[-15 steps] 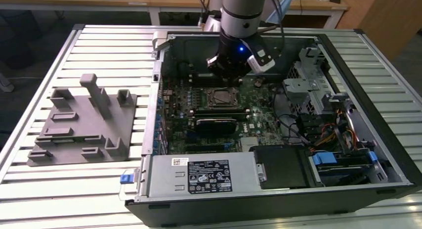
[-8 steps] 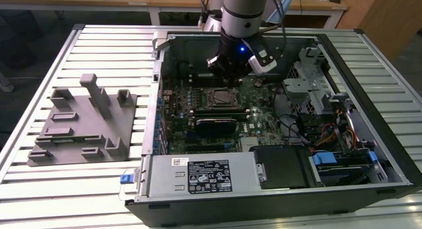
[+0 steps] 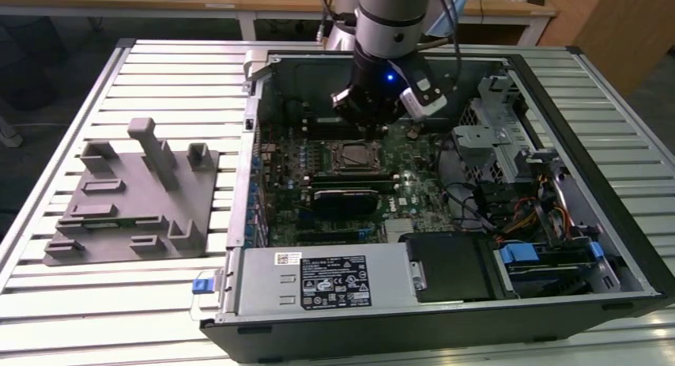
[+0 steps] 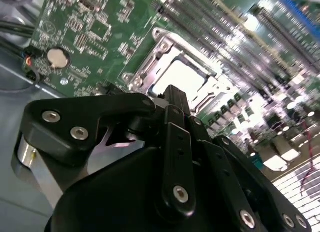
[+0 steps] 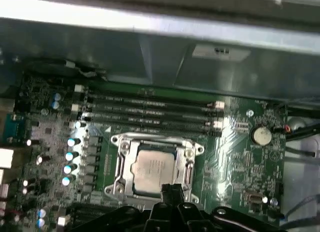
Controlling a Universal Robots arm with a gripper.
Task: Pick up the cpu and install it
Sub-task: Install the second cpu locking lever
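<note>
Silvery-beige cpu [image 5: 152,168] flat inside the metal socket frame [image 5: 118,164] on the green motherboard [image 5: 235,157], midway down the open computer case [image 3: 590,224]. Gripper [image 5: 170,190] poised low over the board, pads pressed together with nothing between them (no chip in the grasp).

Risks, as judged from here: could scrape or dent the chip's metal top if lowered with the tips closed, since these hang just beside its near edge. Could push the chip askew in its seat and harm the contacts beneath, given any sideways nudge. Could also clip the frame's raised rim, or knock the memory slots [image 5: 150,109] and the row of blue-topped capacitors [image 5: 70,154] that crowd the socket, there being little free room around it.

As to position: in the exterior view, cpu [image 3: 353,154] at about six o'clock from the gripper [image 3: 369,127], near but apart, not touching. In the second wrist view, closed tips of the gripper [image 4: 172,92] just short of the pale chip [image 4: 180,77]. Grey plastic tray [image 3: 116,224] well apart, at nine o'clock from the case.
</note>
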